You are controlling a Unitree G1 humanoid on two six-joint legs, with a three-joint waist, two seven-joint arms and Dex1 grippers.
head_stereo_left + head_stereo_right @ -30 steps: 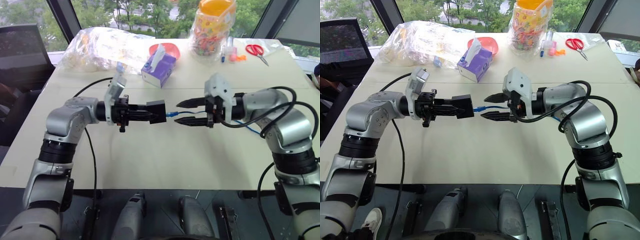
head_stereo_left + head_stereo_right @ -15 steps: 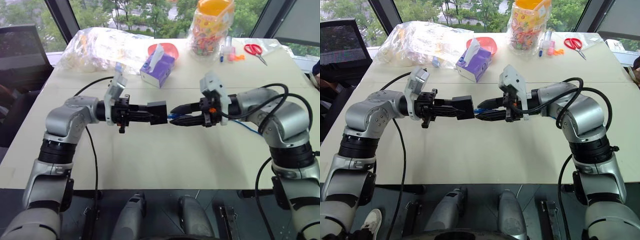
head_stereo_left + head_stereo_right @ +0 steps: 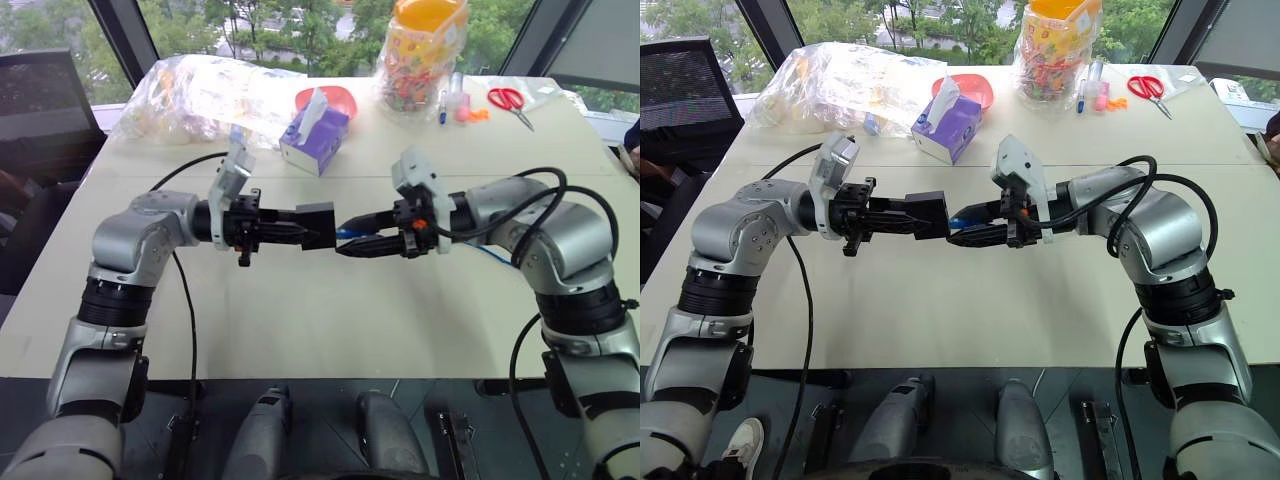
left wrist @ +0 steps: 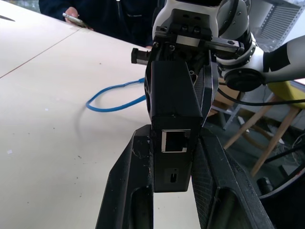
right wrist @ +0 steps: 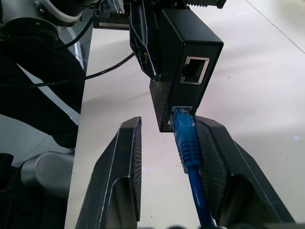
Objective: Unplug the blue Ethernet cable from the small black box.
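Left gripper (image 3: 300, 229) clamps light rigid box (image 3: 315, 224); right gripper (image 5: 167, 157), half-open, straddles limp cable's (image 5: 198, 191) stiff plug (image 5: 183, 125) — pinch there.

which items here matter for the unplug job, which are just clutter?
Job:
- small matte black box, shut in left gripper
- light-blue Ethernet cable, plugged into the box, between the right gripper's fingers

Clutter:
- purple tissue box
- red-handled scissors
- clear plastic bag
- red bowl
- clear tub of colourful bits
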